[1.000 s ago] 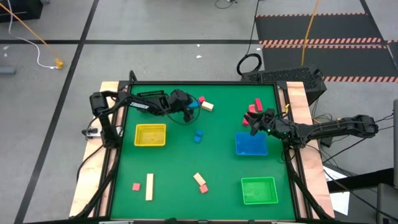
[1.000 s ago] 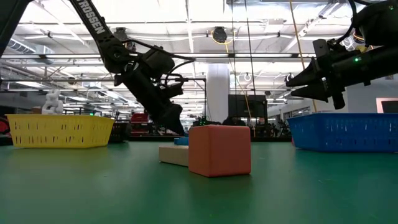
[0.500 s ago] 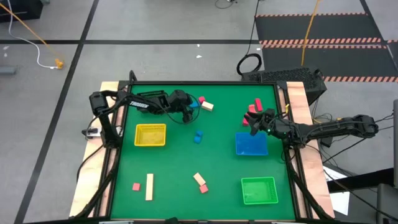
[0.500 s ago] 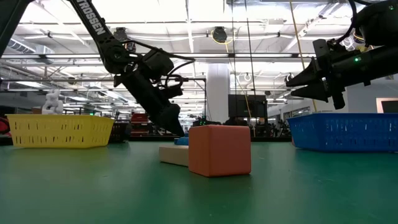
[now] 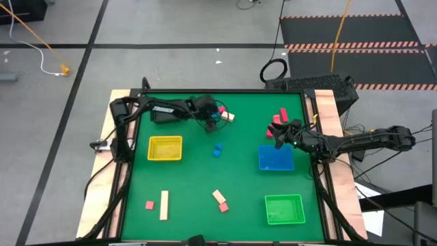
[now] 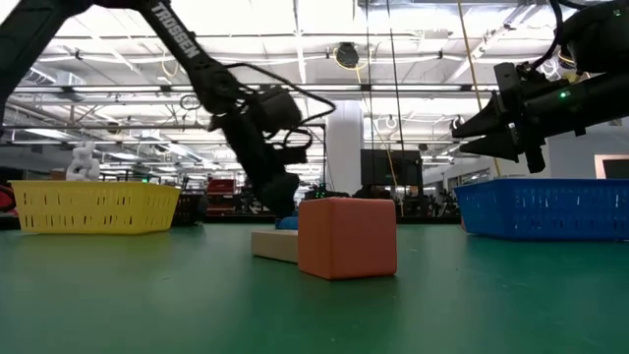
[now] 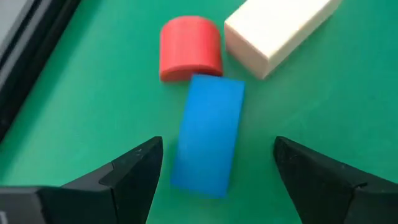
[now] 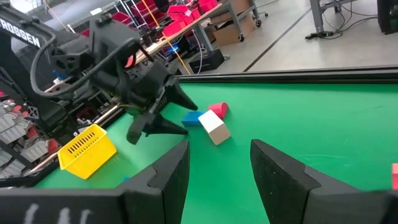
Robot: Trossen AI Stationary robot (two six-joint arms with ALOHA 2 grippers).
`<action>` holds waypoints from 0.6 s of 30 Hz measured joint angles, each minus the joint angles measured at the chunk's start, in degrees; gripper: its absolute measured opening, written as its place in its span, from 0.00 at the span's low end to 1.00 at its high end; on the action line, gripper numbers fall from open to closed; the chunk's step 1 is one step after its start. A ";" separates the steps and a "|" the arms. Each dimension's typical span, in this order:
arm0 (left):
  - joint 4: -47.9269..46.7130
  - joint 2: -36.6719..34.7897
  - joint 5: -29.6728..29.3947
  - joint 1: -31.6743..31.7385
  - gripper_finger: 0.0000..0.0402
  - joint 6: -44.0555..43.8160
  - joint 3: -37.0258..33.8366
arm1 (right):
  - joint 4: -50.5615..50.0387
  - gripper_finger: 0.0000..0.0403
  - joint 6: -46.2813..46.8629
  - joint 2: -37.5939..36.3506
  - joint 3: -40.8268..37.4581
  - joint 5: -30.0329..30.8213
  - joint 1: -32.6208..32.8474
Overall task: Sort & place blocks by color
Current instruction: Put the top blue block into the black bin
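My left gripper [image 7: 217, 148] is open and low over the far middle of the table [image 5: 212, 115]. Its fingers stand on either side of a blue bar [image 7: 208, 134] that lies flat on the mat, without touching it. A red block [image 7: 191, 48] and a cream block [image 7: 280, 28] lie just beyond the bar. My right gripper [image 8: 219, 155] is open and holds nothing. It hovers by the far corner of the blue tray [image 5: 275, 160], near red blocks [image 5: 281, 117]. Other blocks lie scattered: two blue cubes [image 5: 218, 149], a red and a cream one [image 5: 220, 201], and a red cube with a cream bar [image 5: 158, 204].
The yellow tray [image 5: 165, 148] sits on the left of the mat and the green tray [image 5: 284, 209] at the near right. In the low view a red cube [image 6: 347, 238] and a cream bar [image 6: 273, 246] lie close to the camera. Wooden rails edge both sides of the table.
My left arm has moved only a little, down and sideways. That brought its gripper lower over the blue bar by the red and cream blocks. My right arm has kept still, and no block has moved.
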 joint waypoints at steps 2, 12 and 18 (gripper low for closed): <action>-2.60 1.31 -0.27 -0.06 0.77 0.46 2.45 | 0.18 0.40 -0.02 0.12 0.00 -0.05 0.00; -5.28 2.90 1.23 0.48 0.71 -0.38 4.67 | 0.19 0.40 -0.11 0.40 -0.01 -0.04 0.00; -5.28 2.96 2.65 1.19 0.49 -3.07 4.60 | 0.19 0.40 -0.15 0.40 -0.02 -0.04 0.00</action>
